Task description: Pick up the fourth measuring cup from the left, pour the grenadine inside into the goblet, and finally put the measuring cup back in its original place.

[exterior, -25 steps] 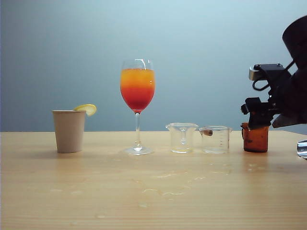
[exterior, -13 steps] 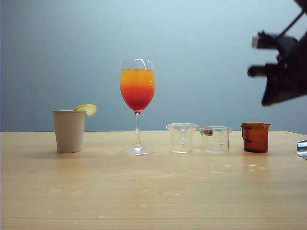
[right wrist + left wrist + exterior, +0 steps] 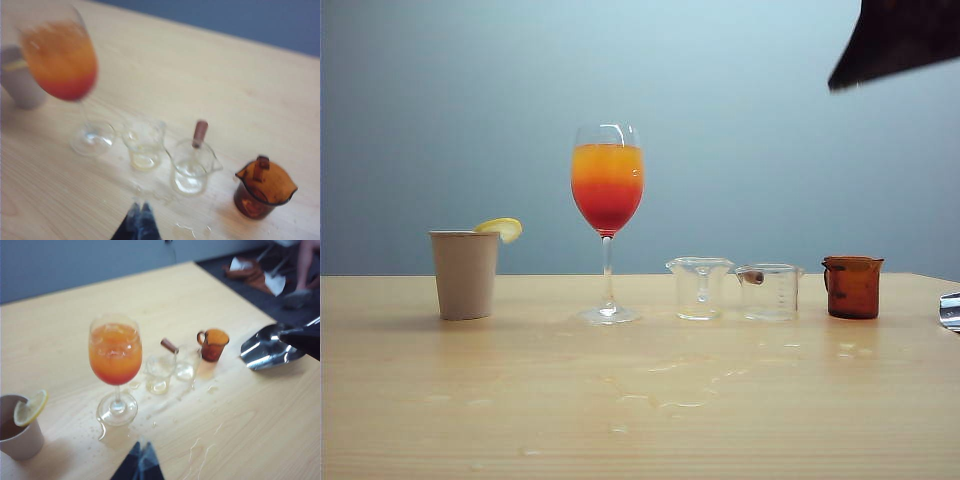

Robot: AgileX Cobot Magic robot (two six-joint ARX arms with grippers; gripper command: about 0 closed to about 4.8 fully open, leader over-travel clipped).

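The fourth measuring cup (image 3: 852,287), dark red-brown with a spout, stands alone on the table at the right end of the row, and nothing touches it. It also shows as cup (image 3: 262,190) and cup (image 3: 214,344). The goblet (image 3: 607,220) stands left of the clear cups and holds orange juice over a red grenadine layer (image 3: 607,212). My right gripper (image 3: 140,207) is shut and empty, high above the table in front of the cups. In the exterior view only a dark part of the right arm (image 3: 898,40) shows. My left gripper (image 3: 141,447) is shut and empty, out of the exterior view.
Two colourless measuring cups (image 3: 700,288) (image 3: 768,292) stand between the goblet and the dark cup. A beige paper cup (image 3: 464,272) with a lemon slice is at the left. A metal scoop (image 3: 265,347) lies at the right edge. Spilled drops wet the table (image 3: 660,395).
The right gripper let go of the dark cup, shut, and rose up and away to the top right. The cup stays where it stood.
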